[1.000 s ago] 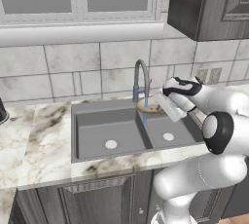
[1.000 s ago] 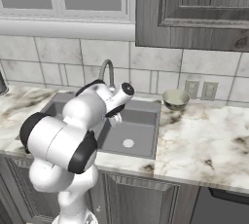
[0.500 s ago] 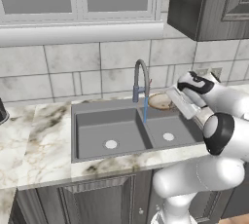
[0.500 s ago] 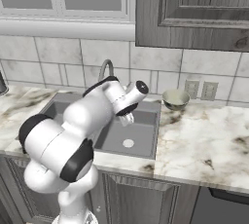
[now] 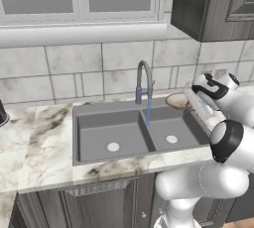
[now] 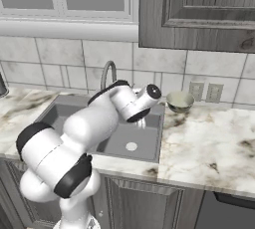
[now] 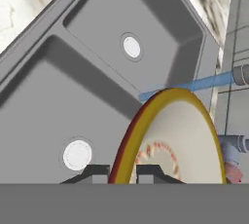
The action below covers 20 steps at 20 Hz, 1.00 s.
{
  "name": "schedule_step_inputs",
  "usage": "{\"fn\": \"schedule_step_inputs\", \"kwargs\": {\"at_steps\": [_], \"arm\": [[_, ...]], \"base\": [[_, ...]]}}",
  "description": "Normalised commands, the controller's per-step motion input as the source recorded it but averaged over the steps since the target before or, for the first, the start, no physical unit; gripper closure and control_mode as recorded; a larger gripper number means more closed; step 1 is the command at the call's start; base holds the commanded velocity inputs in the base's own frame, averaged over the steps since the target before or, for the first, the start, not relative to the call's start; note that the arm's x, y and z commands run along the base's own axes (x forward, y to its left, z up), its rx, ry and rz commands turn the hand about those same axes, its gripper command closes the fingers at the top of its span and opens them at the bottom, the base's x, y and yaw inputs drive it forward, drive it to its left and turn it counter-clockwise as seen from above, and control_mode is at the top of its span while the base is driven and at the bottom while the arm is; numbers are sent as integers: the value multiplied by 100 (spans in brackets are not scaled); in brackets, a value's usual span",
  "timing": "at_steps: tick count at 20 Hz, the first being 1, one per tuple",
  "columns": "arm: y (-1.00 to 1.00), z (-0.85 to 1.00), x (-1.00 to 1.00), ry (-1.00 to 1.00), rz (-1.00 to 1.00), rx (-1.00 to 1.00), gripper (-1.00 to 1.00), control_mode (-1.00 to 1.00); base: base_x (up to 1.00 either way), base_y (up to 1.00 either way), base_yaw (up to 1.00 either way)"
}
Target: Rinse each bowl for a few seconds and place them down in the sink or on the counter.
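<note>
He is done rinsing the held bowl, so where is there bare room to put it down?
Both basins of the sink lie bare. So does the counter right of the sink, in front of the second bowl. It is tighter around the faucet, where water runs and the gripper holds its bowl.

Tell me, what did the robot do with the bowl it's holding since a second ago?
The gripper carried its bowl away from the water stream to the right, still over the sink's right basin, toward its right edge. It never let go. The faucet keeps running, and the other bowl stayed on the counter by the wall.
</note>
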Motion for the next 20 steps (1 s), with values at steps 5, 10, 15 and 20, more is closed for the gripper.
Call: {"fn": "schedule_step_inputs", "kwargs": {"at_steps": [5, 10, 15, 20], "arm": [[-40, 0, -9, 0, -32, 0, 100, -100], [-35, 0, -5, 0, -34, 0, 100, -100], [-41, 0, 0, 7, -34, 0, 100, -100], [-45, 0, 0, 12, -33, 0, 100, -100]], "base": [[0, 0, 0], [0, 0, 0], [0, 0, 0], [0, 0, 0]]}}
